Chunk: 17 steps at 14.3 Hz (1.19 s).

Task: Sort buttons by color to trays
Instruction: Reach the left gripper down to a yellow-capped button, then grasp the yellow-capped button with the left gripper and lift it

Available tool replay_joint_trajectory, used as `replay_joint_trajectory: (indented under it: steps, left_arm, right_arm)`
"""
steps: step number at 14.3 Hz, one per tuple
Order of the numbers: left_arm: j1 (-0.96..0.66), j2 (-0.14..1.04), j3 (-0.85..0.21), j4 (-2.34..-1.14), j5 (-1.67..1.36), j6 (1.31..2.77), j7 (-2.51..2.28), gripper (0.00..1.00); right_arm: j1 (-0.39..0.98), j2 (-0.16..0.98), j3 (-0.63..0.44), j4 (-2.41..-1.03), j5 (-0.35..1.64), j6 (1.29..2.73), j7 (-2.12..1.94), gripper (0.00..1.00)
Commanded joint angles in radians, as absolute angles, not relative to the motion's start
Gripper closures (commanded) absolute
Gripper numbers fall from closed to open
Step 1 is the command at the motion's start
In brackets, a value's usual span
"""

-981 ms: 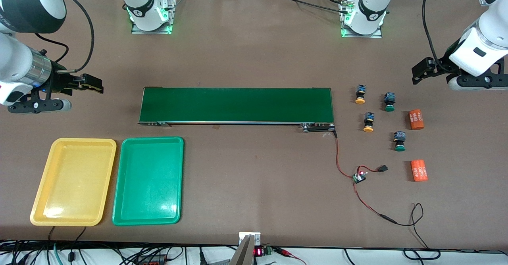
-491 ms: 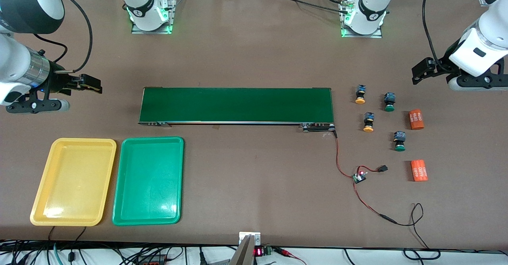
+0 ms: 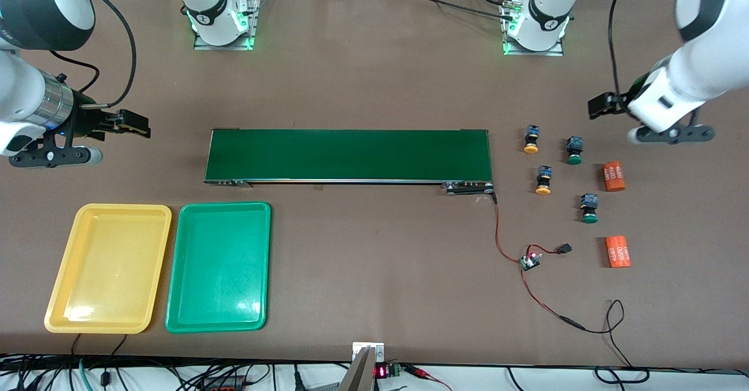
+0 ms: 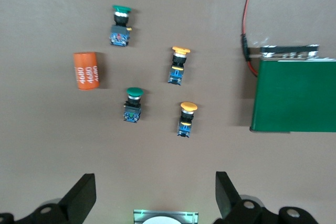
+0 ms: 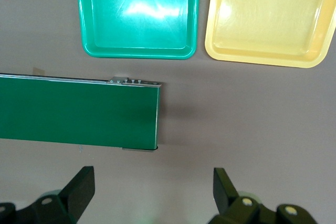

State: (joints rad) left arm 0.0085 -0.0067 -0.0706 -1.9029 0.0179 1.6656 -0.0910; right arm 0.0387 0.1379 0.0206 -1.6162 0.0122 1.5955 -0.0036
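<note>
Four buttons lie on the table off the belt's end at the left arm's end. Two are yellow-capped (image 3: 531,139) (image 3: 543,180) and two green-capped (image 3: 574,150) (image 3: 589,208). The left wrist view shows all of them: yellow caps (image 4: 178,64) (image 4: 186,119), green caps (image 4: 121,24) (image 4: 133,105). My left gripper (image 3: 601,106) (image 4: 156,198) hangs open and empty over bare table just short of them. The yellow tray (image 3: 109,267) (image 5: 270,17) and green tray (image 3: 219,265) (image 5: 137,14) lie side by side, both empty. My right gripper (image 3: 136,123) (image 5: 153,192) waits open and empty over the table off the belt's other end.
A long dark-green belt (image 3: 348,155) (image 4: 294,95) (image 5: 79,111) runs across the middle. Two orange cylinders (image 3: 614,176) (image 3: 618,251) lie beside the buttons. A small circuit board (image 3: 531,260) with red and black wires sits nearer the front camera than the buttons.
My left arm has swung in toward the buttons, its gripper still open. The right arm has barely shifted. The buttons and trays have not moved.
</note>
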Motion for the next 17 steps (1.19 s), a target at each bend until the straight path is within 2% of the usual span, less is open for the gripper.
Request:
replay_joint_trajectory:
  steps: [1,7,12,15,17]
  left_arm:
    - [0.014,0.031,-0.078,-1.980,0.011,1.805,-0.077,0.00]
    - [-0.006,0.213,-0.080,-2.078,0.011,2.155,0.032,0.00]
    - [-0.006,0.265,-0.078,-2.265,0.011,2.452,0.048,0.01]
    - [-0.009,0.308,-0.078,-2.289,0.014,2.493,0.049,0.11]
    - [-0.008,0.334,-0.078,-2.290,0.060,2.510,0.095,0.24]
  right_arm:
    - [0.023,0.130,0.028,-1.632,0.008,1.606,-0.011,0.00]
    - [0.018,0.144,0.028,-1.629,0.008,1.617,-0.012,0.00]
    - [0.018,0.164,0.029,-1.628,0.015,1.628,-0.008,0.00]
    - [0.020,0.166,0.029,-1.628,0.015,1.629,-0.009,0.00]
    - [0.020,0.166,0.029,-1.628,0.018,1.631,-0.009,0.00]
